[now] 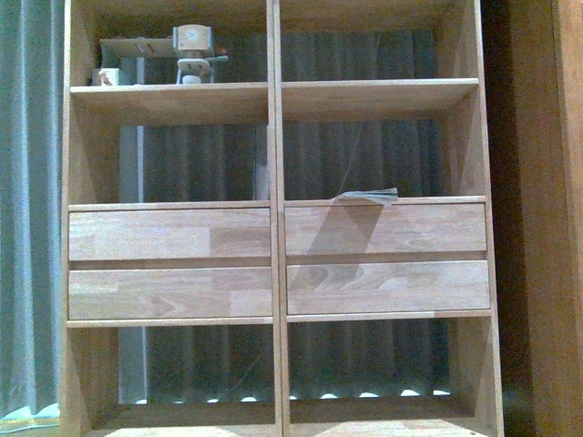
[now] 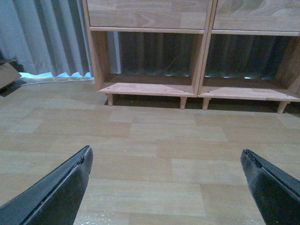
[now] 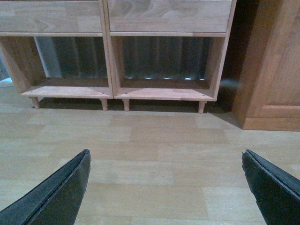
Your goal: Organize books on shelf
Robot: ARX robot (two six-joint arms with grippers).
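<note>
Shelf (image 1: 274,146) dead ahead. Thin green-edged book (image 1: 366,196) lies flat in the right middle bay, on the drawer top. Left end effector (image 2: 165,151) and right end effector (image 3: 165,152) both wide, empty, over floor (image 2: 140,131) by the bottom bays, well apart from book.

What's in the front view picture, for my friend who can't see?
A tall light-wood two-column shelf fills the picture, four drawer fronts across its middle, open compartments above and below showing a grey curtain behind. A small wooden model stands upper left, and a thin flat thing, maybe a book, lies just above the right drawers.
</note>
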